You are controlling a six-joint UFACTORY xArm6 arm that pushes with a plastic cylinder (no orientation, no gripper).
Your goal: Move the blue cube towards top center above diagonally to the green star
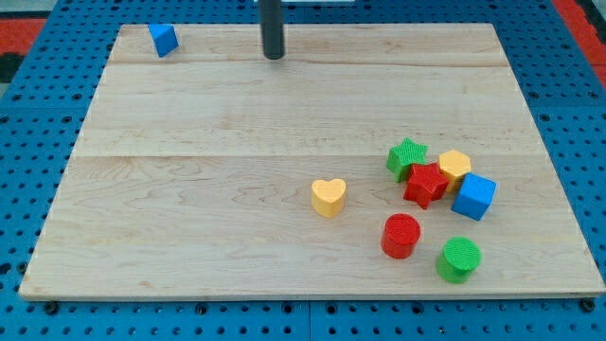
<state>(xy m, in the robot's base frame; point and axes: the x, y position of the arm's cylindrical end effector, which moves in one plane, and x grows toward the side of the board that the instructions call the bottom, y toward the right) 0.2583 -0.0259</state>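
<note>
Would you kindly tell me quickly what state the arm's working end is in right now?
No hand here: my tip is a bare rod holding nothing, at the board's top, touching no block, to the right of the small blue block.

A lab bench; a wooden board (189, 142) lies on blue perforated panel (38, 114).

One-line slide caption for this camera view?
My tip rests near the board's top centre, right of a lone blue block, far from the blue cube clustered beside the green star.
</note>
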